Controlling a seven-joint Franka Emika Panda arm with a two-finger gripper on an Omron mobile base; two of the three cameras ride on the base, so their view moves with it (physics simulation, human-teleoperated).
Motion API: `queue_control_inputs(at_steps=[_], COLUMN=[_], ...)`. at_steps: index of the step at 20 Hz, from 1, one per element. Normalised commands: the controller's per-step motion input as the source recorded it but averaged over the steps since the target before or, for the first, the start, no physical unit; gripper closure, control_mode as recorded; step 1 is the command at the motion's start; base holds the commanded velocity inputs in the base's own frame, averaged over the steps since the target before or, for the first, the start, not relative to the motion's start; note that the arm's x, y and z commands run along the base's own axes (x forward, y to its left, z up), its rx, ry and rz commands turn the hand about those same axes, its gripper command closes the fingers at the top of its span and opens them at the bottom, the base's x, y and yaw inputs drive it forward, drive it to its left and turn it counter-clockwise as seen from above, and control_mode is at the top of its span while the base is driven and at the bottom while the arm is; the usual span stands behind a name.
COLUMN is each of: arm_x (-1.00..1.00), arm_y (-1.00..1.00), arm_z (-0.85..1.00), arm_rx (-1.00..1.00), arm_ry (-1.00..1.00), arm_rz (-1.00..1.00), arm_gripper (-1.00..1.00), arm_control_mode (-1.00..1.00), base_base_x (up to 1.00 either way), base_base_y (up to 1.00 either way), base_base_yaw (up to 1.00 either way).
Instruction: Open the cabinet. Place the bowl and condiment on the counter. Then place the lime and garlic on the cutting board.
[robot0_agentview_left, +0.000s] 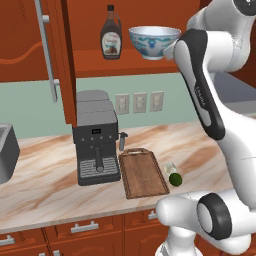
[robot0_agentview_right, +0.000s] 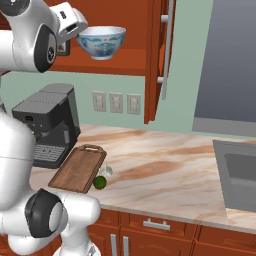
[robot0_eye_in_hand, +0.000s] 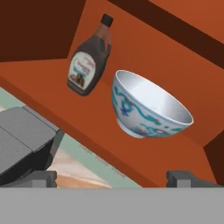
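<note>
Arm raised; pincer (robot0_eye_in_hand: 111, 178) wide apart

Glossy bowl (robot0_eye_in_hand: 151, 107), wooden cabinet (robot0_agentview_left: 30, 45)

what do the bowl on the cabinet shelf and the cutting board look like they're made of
The bowl: probably glazed ceramic, glossy white with blue-green painted patterns and a soft sheen inside. The cutting board: looks like dark brown wood, matte, with faint lengthwise grain and a raised rim.

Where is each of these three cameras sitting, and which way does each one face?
Left base view: behind the arm's left, facing the open cabinet and counter; the white arm rises at right.
Right base view: behind its right, same scene; the arm rises at left.
Hand view: on the hand, facing the bowl and condiment; the open gripper shows at bottom.
Shared: both base views show the bowl, cutting board and lime.
</note>
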Motion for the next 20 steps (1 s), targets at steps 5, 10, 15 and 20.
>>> queue_control_inputs(at_steps=[5,10,15,20], arm_x=[0.42,0.44,0.40,0.43], arm_y=[0.00,0.00,0.00,-0.01], arm_z=[-0.02,0.00,0.00,0.00], arm_rx=[-0.01,0.00,0.00,0.00], arm_ry=[0.02,0.02,0.04,0.02], arm_rz=[0.02,0.02,0.01,0.02], arm_gripper=[-1.00,-1.00,-1.00,-1.00], arm_control_mode=[-1.00,-1.00,-1.00,-1.00], base_base_x=[0.00,0.00,0.00,0.00], base_base_y=[0.00,0.00,0.00,0.00], base_base_yaw=[0.00,0.00,0.00,0.00])
